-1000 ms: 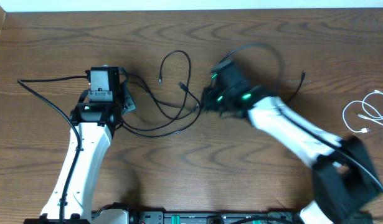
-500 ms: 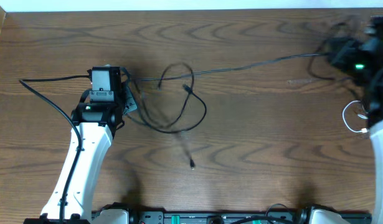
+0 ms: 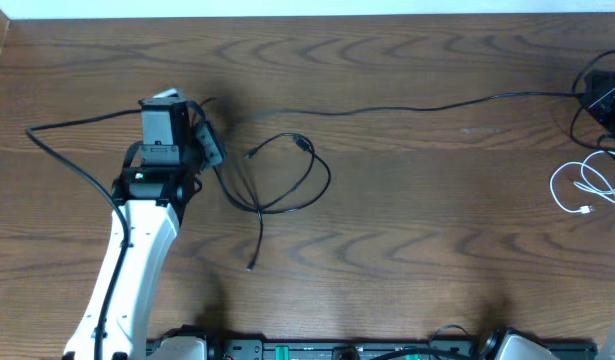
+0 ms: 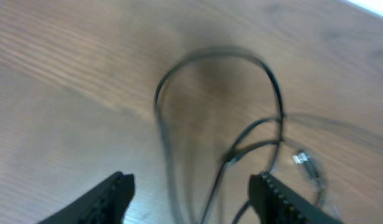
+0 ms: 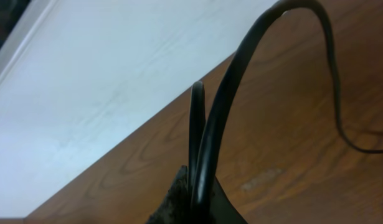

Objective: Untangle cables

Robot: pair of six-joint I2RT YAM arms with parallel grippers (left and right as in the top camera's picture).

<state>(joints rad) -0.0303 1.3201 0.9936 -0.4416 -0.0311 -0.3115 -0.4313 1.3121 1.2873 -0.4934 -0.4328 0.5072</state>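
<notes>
A long black cable [image 3: 417, 105] runs stretched across the table from near my left gripper [image 3: 206, 146] to the far right edge. There my right gripper [image 3: 605, 92] is shut on it; in the right wrist view the black cable [image 5: 225, 106] rises doubled out of the closed fingertips [image 5: 192, 198]. A second black cable [image 3: 292, 185] lies in a loose loop at centre-left, with one plug end [image 3: 252, 267] trailing toward me. My left gripper [image 4: 191, 190] stands open above the blurred loop [image 4: 222, 93], holding nothing. A white cable [image 3: 585, 185] lies coiled at the right.
My left arm's own thick black cable [image 3: 62, 140] arcs out over the table's left side. The table's far edge and a white wall [image 5: 85, 93] lie just behind my right gripper.
My right gripper has swept from the centre to the far right, pulling one black cable out straight. My left gripper has opened and let go. The looped cable shifted and its plug end slid toward me.
</notes>
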